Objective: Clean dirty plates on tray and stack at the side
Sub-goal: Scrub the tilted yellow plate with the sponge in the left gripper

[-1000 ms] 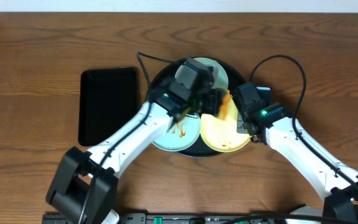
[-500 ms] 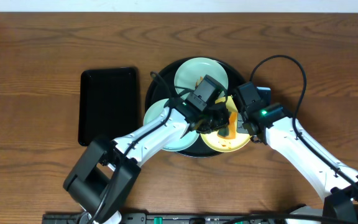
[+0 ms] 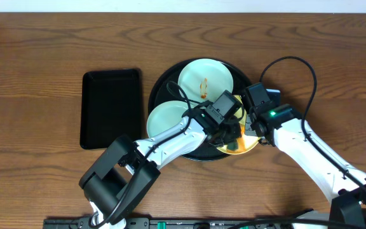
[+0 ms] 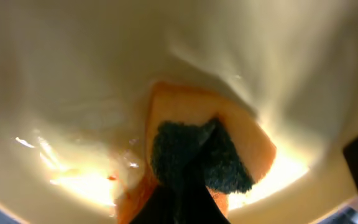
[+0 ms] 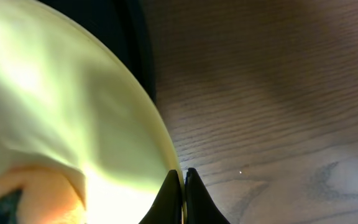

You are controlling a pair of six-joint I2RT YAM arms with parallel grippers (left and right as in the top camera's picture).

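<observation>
Pinching the rim of the yellow plate (image 5: 55,106), right hand (image 5: 183,182) closed tight; left hand (image 4: 182,199) clamped on sponge (image 4: 188,115).

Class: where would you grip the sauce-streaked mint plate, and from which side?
Likely the thin far rim of the mint plate, from the far side: it lies flat, and the left arm crowds its near edge.

The desk (image 3: 43,51): grained wood, matt finish. The yellow plate (image 4: 104,62): smooth, glossy. On that plate, the sponge (image 4: 197,149): orange foam, rough dark scouring face.
</observation>
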